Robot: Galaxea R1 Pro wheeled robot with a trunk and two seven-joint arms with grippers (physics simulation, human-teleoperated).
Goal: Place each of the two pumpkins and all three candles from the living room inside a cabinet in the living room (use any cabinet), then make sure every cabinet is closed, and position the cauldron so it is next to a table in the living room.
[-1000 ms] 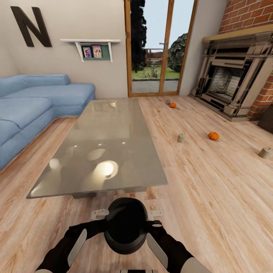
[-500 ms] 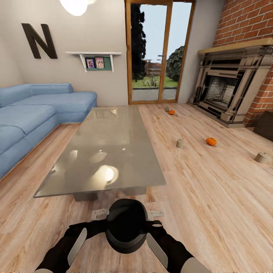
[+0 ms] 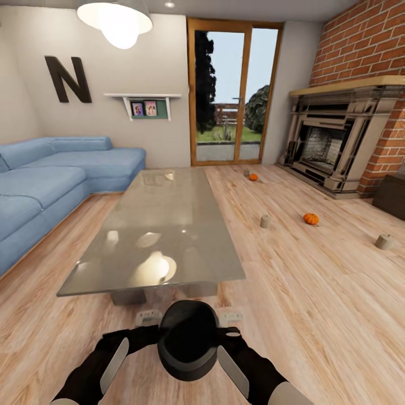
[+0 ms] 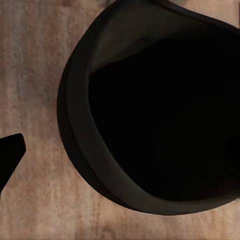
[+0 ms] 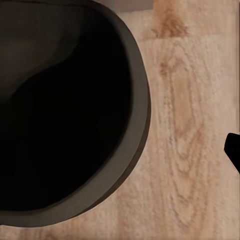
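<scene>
black round cauldron [image 3: 188,338] between both arms, near glass table's [image 3: 163,225] end | claw states: cannot tell | orange ribbed pumpkins [image 3: 310,218], grey stubby candles [image 3: 265,221] uncollected on wood floor [image 3: 315,304]

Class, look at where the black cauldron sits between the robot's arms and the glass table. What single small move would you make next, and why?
Probably lower both arms with the cauldron: it still seems held up between them at the near end of the table, so that part looks not yet met. The pumpkins and candles lie scattered on the floor to the right, not yet collected.
</scene>
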